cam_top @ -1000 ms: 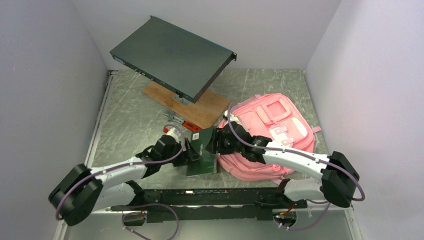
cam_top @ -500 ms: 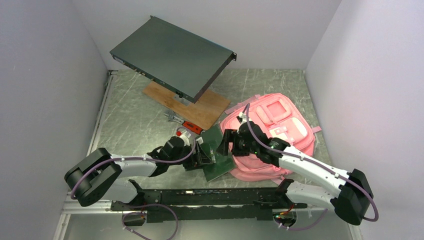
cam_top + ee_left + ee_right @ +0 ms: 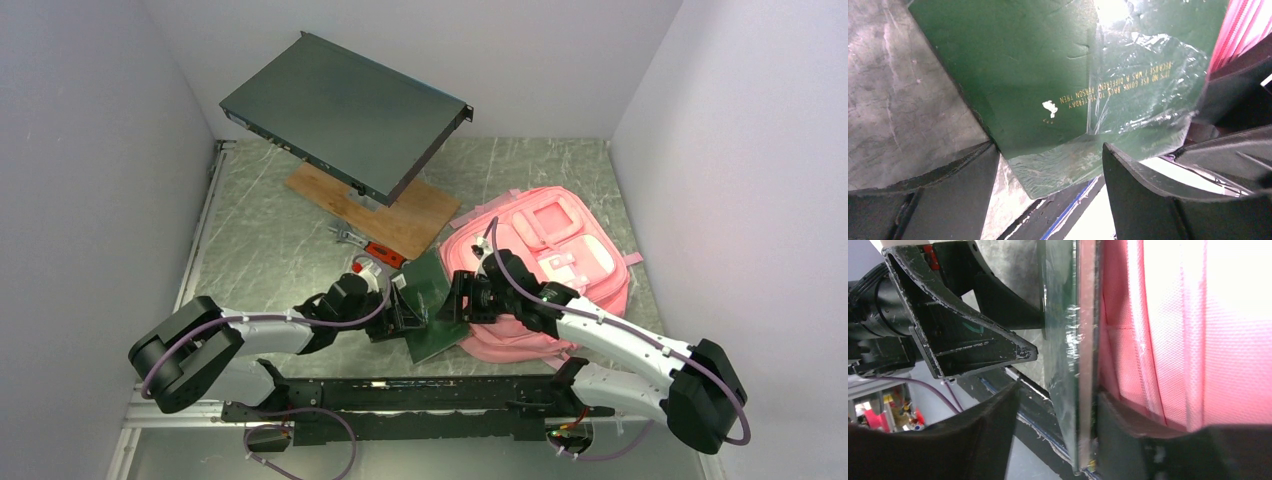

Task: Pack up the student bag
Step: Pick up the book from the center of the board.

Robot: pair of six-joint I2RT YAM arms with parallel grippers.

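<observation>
The pink student bag (image 3: pixel 560 265) lies flat on the table at the right. A thin green book (image 3: pixel 432 312) in a clear plastic cover leans against the bag's left side. My left gripper (image 3: pixel 408 318) is open at the book's left; in the left wrist view the book (image 3: pixel 1048 65) has its corner between the spread fingers (image 3: pixel 1048 150). My right gripper (image 3: pixel 458 300) is open and straddles the book's edge (image 3: pixel 1074 340). Its right finger (image 3: pixel 1128 430) sits between book and bag (image 3: pixel 1188 330); the left finger stands apart from the book.
A dark flat rack unit (image 3: pixel 345 115) is propped above a wooden board (image 3: pixel 405 215) at the back. A red-handled metal tool (image 3: pixel 345 236) lies behind the book. A black rail (image 3: pixel 400 395) runs along the near edge. Walls close three sides.
The left arm swung right and the book shifted right and turned against the bag. The right gripper came down and nearer, onto the book's edge.
</observation>
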